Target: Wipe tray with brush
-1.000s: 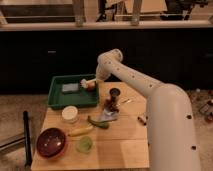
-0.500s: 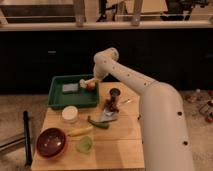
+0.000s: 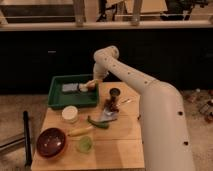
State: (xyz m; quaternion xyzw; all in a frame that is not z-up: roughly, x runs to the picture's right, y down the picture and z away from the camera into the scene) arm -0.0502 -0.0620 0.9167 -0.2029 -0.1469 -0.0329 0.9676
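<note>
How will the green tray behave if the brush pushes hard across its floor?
The tray looks like shallow plastic resting loose on the wooden table, so it probably slides rather than tips. The grey block inside may skid too. The gripper hangs over the tray's right end at the brush.

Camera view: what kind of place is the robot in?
Probably a robot test area, not a home kitchen. A small wooden table stands alone by a dark wall with a railing above, and a big white robot arm works there, its gripper over the green tray, by the brush.
</note>
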